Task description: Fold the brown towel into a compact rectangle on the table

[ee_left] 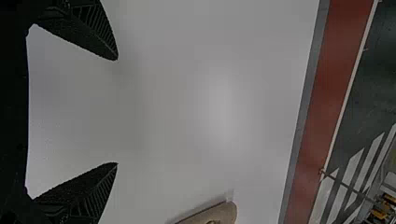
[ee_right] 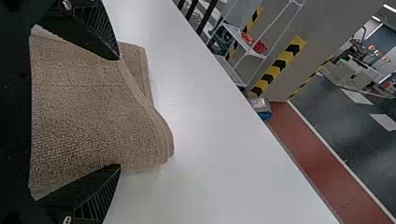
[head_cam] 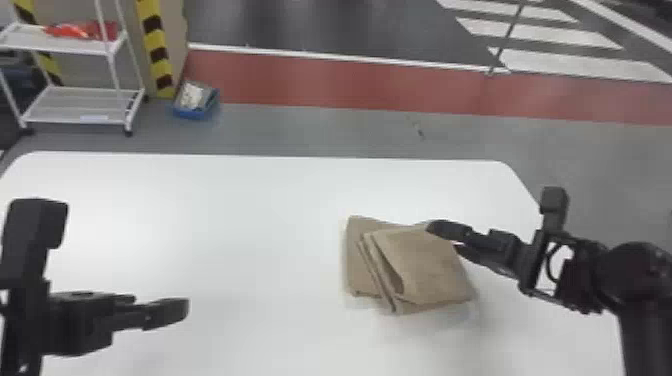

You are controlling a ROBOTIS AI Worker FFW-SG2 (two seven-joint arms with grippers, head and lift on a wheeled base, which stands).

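A white shelf cart (head_cam: pixel 82 106) stands near a blue bin (head_cam: pixel 192 114) on the grey floor (head_cam: pixel 310 131).

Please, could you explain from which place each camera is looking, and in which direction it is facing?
Head view: on the head, facing forward and down at the brown towel on the white table; both arms show.
Left wrist view: on the left wrist, facing the table and the floor beyond; the left gripper shows, jaws open.
Right wrist view: on the right wrist, facing over the towel into the room; the right gripper shows, jaws open.
Head and right wrist views share the white rack.
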